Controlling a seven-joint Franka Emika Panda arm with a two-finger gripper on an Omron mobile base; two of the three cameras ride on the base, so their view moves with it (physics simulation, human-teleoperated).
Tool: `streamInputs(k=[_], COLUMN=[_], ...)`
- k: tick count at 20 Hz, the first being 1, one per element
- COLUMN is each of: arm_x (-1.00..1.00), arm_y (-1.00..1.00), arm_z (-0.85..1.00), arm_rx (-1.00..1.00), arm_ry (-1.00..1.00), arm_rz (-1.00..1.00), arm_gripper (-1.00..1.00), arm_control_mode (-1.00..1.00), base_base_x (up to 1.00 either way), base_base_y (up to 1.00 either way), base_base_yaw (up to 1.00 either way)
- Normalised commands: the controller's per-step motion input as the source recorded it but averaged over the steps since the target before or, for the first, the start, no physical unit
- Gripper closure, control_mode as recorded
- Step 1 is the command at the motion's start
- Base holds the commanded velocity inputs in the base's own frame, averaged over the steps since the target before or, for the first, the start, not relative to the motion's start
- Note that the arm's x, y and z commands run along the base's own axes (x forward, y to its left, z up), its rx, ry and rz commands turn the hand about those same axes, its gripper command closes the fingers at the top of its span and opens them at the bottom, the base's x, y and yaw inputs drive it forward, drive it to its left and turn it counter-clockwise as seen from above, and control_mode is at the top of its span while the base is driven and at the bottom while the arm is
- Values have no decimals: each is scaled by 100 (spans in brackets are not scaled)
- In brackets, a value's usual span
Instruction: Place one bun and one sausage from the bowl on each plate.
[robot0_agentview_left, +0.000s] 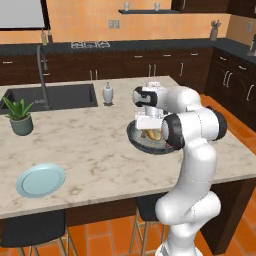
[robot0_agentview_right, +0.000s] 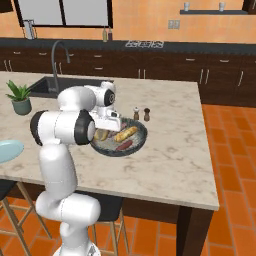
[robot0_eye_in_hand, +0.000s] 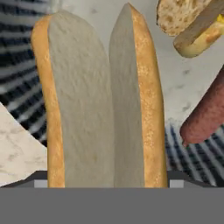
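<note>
Spreading wide beneath the pincer (robot0_eye_in_hand: 108, 183), the tabletop (robot0_agentview_left: 95, 142) carries the bowl (robot0_agentview_right: 136, 142), placed directly under the hand for picking. Far off to its side waits the light blue plate (robot0_agentview_left: 41, 180). A split bun (robot0_eye_in_hand: 103, 100) stands between the pincer's wide tips, gripped; a sausage (robot0_eye_in_hand: 205, 116) beside it is cut off, and the tips are barely visible.

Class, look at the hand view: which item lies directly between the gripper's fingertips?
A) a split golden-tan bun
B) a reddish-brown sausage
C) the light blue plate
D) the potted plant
A: the hand view shows the split bun running up from between the fingertips, with a sausage off to one side in the bowl.
</note>
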Motion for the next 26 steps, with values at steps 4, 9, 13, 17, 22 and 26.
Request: streamInputs(k=[4, 9, 13, 17, 22, 26], arm_x=[-100, -100, -100, -100, -70, 0], arm_y=[5, 16, 12, 5, 0, 0], arm_z=[94, 65, 45, 4, -10, 0], arm_rx=[-8, -5, 0, 0, 0, 0], arm_ry=[-32, -37, -26, 2, 15, 0], arm_rz=[6, 2, 3, 1, 4, 0], arm_gripper=[100, 100, 100, 100, 100, 100], arm_control_mode=[-100, -100, -100, -100, -100, -100], base_base_x=[0, 0, 0, 0, 0, 0], base_base_y=[0, 0, 0, 0, 0, 0], base_base_yaw=[0, 0, 0, 0, 0, 0])
